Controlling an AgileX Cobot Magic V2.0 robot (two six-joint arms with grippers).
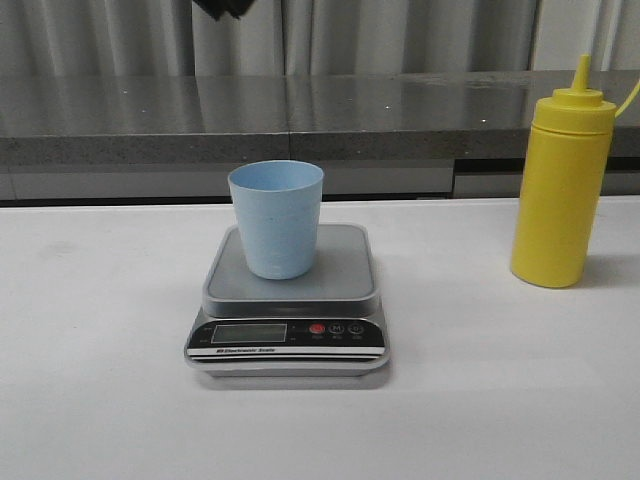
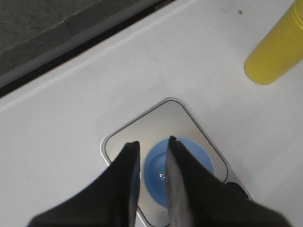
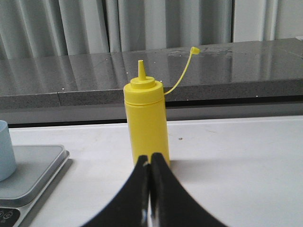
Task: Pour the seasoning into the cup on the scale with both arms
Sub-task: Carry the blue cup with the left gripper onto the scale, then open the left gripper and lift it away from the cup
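Observation:
The light blue cup (image 1: 276,218) stands upright and empty on the silver scale (image 1: 345,270). The yellow seasoning bottle (image 1: 560,190) stands upright on the white table to the right of the scale, uncapped, with its cap (image 3: 194,49) hanging on the tether. In the left wrist view my left gripper (image 2: 152,140) is nearly shut and empty, well above the cup (image 2: 189,156) and the scale platform (image 2: 156,123). A black part of it shows at the top of the front view (image 1: 222,8). My right gripper (image 3: 149,158) is shut and empty, well above the table and well back from the bottle (image 3: 146,118).
A dark grey counter (image 1: 300,110) with grey curtains behind runs along the back of the white table (image 1: 100,300). The scale's black front panel with its red button (image 1: 317,329) faces the robot. The cup (image 3: 4,151) and scale (image 3: 33,165) show at the edge of the right wrist view.

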